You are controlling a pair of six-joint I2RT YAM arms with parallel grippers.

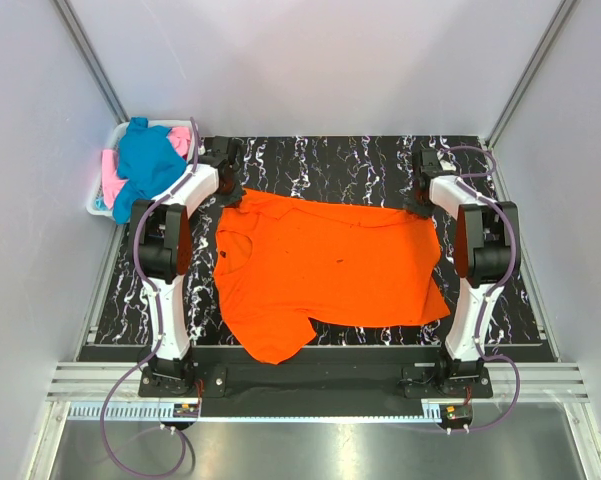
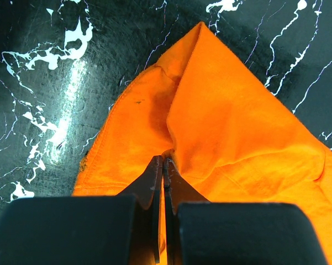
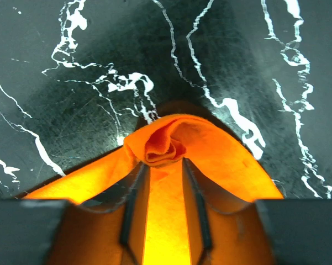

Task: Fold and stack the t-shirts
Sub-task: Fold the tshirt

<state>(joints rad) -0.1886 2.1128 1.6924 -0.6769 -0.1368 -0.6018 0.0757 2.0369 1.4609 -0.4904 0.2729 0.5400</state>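
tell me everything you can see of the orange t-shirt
The orange t-shirt is plain, bright, soft-looking cloth with a few small dark specks. It lies unfolded and mostly flat on the black marbled table, neck toward the left arm, hem toward the right, one sleeve drooping over the near edge. The left gripper is shut on its far left corner; the right gripper is part open around a bunched far right corner.

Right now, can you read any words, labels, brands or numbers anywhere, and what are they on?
None can be read. The plain bright orange cloth t-shirt shows only small dark specks, no print. The black, white-veined marbled tabletop bears pattern, not text.
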